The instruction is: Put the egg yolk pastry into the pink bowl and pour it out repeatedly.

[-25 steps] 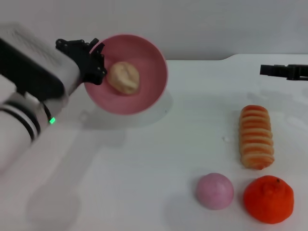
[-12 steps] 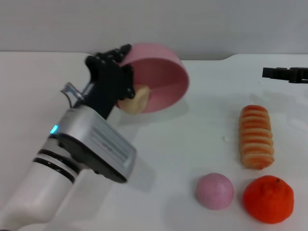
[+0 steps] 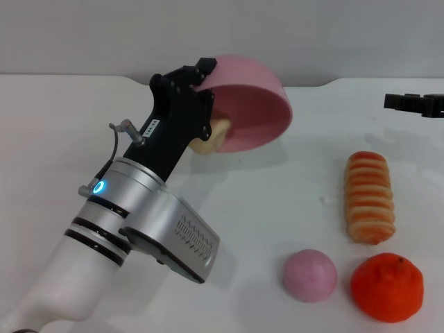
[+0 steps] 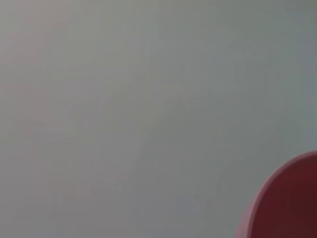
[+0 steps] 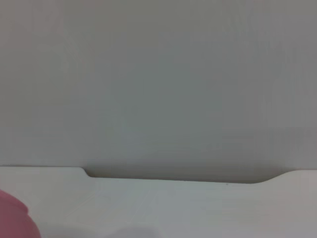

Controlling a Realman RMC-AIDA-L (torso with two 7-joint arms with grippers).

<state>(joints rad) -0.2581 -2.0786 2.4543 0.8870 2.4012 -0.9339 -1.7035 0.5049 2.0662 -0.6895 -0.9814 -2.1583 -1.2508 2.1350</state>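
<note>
White table (image 3: 263, 201): left gripper (image 3: 198, 87) clamps tipped pink bowl (image 3: 253, 104); egg yolk pastry (image 3: 211, 139) head-view only.

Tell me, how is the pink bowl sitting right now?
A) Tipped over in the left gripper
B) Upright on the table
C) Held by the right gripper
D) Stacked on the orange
A: the left gripper holds the bowl by its rim, tipped on its side, with the pastry showing under its edge.
</note>
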